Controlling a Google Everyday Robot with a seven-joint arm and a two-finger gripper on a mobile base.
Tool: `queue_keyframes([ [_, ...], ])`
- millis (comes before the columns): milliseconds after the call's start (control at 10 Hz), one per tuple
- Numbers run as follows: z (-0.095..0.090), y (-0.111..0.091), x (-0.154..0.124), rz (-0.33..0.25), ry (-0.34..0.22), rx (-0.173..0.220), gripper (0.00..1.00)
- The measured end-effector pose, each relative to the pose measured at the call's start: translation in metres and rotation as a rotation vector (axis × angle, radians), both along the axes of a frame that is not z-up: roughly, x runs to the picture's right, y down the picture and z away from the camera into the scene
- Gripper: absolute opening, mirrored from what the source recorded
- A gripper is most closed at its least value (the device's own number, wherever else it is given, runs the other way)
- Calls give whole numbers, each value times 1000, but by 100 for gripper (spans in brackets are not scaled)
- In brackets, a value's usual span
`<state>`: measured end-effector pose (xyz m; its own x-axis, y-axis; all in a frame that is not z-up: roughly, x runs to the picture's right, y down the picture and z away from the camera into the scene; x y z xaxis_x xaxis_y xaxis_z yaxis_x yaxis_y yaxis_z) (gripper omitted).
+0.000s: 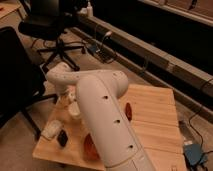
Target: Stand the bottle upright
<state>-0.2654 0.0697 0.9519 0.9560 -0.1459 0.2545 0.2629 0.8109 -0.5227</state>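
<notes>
Your robot's arm (107, 125) is a thick, smooth, cream-white tube with small dark round holes dotted along it and rounded joints. It slims toward the gripper (69, 101), at about nine o'clock in view, which seems equally pale.

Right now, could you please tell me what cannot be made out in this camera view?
In the camera view:
- The gripper, low over the table beside the white cup: outline blends into the arm.
- The bottle, lying near the left edge: label marks too small.
- The reddish object at the front: partly covered by the arm.
- The table: middle hidden by the arm, near right corner cut off by the bottom edge.
</notes>
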Motion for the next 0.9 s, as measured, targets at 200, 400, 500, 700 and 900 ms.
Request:
queue_keyframes([
  [200,1,0,-2,-1,2,-1,50],
  [400,1,-1,-3,-3,3,-3,50],
  [500,1,-1,-3,-3,2,-3,50],
  [700,1,-3,-3,-3,3,-2,50],
  [900,1,-3,-3,-1,3,-2,50],
])
